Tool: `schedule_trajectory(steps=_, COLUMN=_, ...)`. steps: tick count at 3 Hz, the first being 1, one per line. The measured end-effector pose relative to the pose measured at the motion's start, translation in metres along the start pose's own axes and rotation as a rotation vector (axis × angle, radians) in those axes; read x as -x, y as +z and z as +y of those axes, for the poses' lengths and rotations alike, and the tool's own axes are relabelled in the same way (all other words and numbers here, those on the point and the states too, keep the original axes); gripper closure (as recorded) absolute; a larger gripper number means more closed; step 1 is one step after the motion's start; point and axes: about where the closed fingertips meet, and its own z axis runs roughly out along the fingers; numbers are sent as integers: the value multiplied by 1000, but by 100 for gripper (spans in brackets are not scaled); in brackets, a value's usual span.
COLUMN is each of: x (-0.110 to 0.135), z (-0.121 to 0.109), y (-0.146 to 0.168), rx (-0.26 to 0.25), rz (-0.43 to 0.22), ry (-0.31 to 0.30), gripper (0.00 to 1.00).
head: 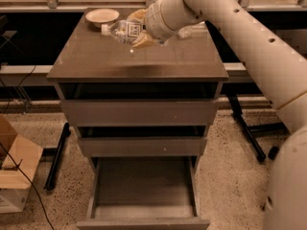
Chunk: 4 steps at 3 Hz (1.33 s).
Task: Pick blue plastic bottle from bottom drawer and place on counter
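The blue plastic bottle (122,31) is a small clear bottle with a white cap and a pale label with a dark square mark. It lies nearly level in my gripper (139,30), cap pointing left, held just above the far part of the counter (139,59). The gripper's tan fingers (144,40) are around the bottle's base end. My white arm reaches in from the right. The bottom drawer (144,188) stands pulled open at the foot of the cabinet, and its floor is bare.
A shallow pale bowl (102,17) sits at the counter's far left corner, close to the bottle's cap. A clear wrinkled object (192,31) lies on the counter behind my arm. A cardboard box (12,176) stands on the floor at left. Black chair legs (249,133) are at right.
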Motion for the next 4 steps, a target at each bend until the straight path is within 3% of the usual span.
schedule_trajectory(steps=2, x=-37, z=-5, y=51, rx=66, rz=-34, ry=97, gripper=35)
schedule_trajectory(steps=3, x=-58, z=2, y=69, rx=85, rz=-86, ry=217, gripper=12)
schedule_trajectory(steps=4, x=-73, z=10, y=79, rx=81, rz=-154, ry=346, gripper=0)
